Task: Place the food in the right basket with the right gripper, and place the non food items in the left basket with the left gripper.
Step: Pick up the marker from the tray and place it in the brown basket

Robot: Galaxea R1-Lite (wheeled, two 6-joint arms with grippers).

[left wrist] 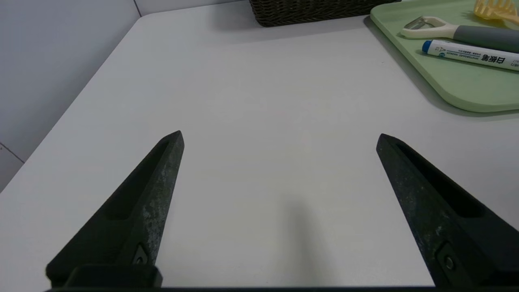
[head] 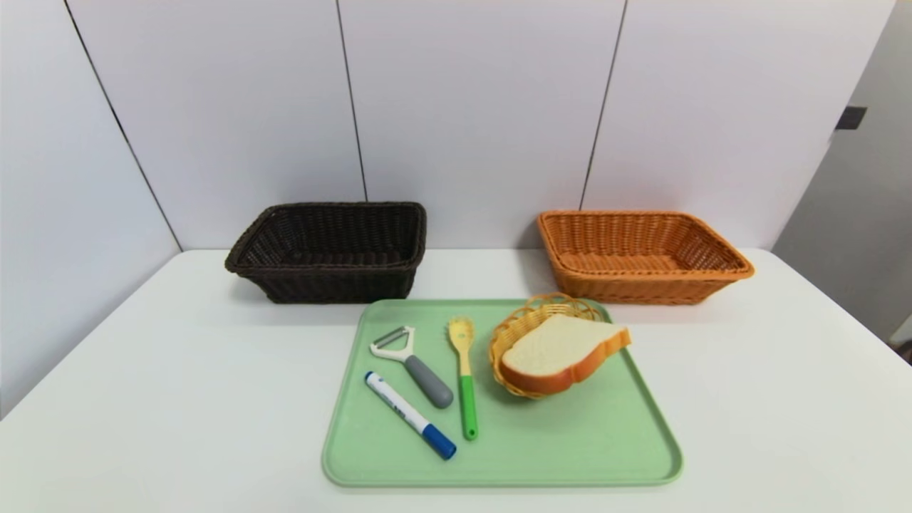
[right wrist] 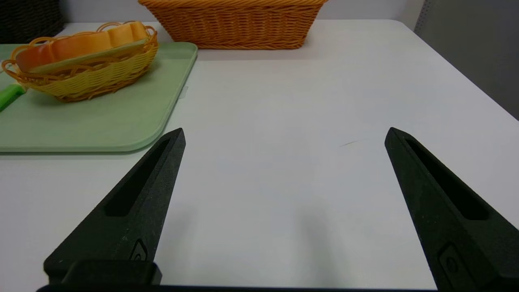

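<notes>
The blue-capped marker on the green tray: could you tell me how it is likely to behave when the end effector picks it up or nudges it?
The marker looks like a round, rigid barrel, so it would probably roll on the flat tray if nudged sideways. Its smooth casing may slip. It lies close beside the peeler, so that may get bumped.

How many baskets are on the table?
3: a dark basket back left, an orange basket back right, and a small yellow basket on the green tray, holding the bread slice.
</notes>
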